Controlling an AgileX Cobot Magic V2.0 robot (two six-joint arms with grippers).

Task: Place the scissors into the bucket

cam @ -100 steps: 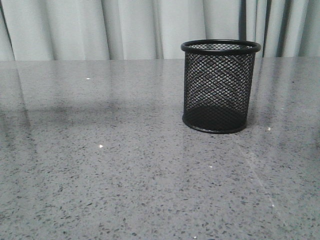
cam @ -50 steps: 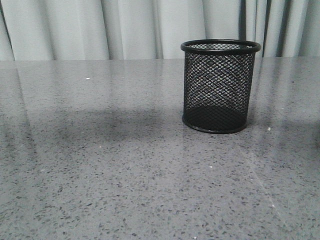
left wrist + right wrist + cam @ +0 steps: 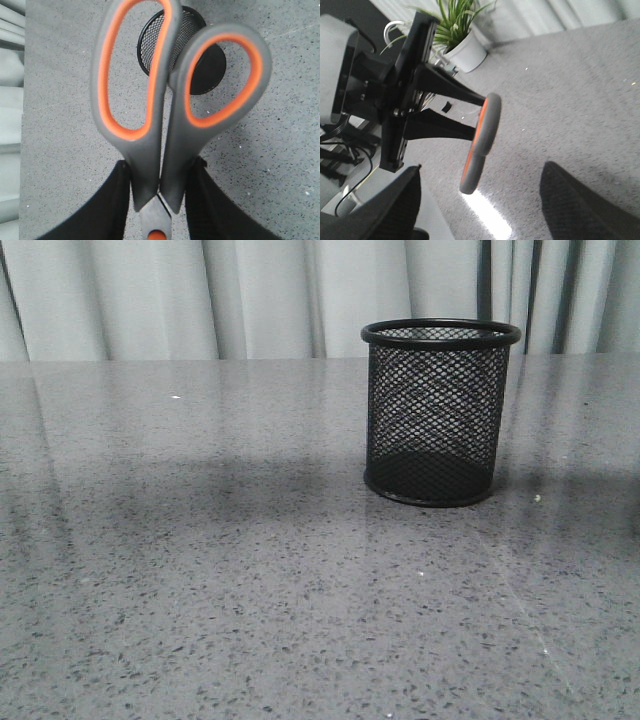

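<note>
The bucket, a black wire-mesh cup, stands upright on the grey table right of centre in the front view, and neither gripper shows there. My left gripper is shut on the scissors just above the orange pivot, blades hidden. The grey, orange-lined handles point away from it, and the bucket lies beyond and below them. From the right wrist view the scissors appear edge-on, held in the air over the table by the left gripper's black fingers. My right gripper is open, with nothing between its fingers.
Pale curtains hang behind the table's far edge. A potted plant in a white pot stands on the table, beyond the left arm's black mount. The speckled grey tabletop surrounds the bucket.
The bucket has stayed put. A soft shadow on the tabletop has spread rightward toward the bucket's base.
</note>
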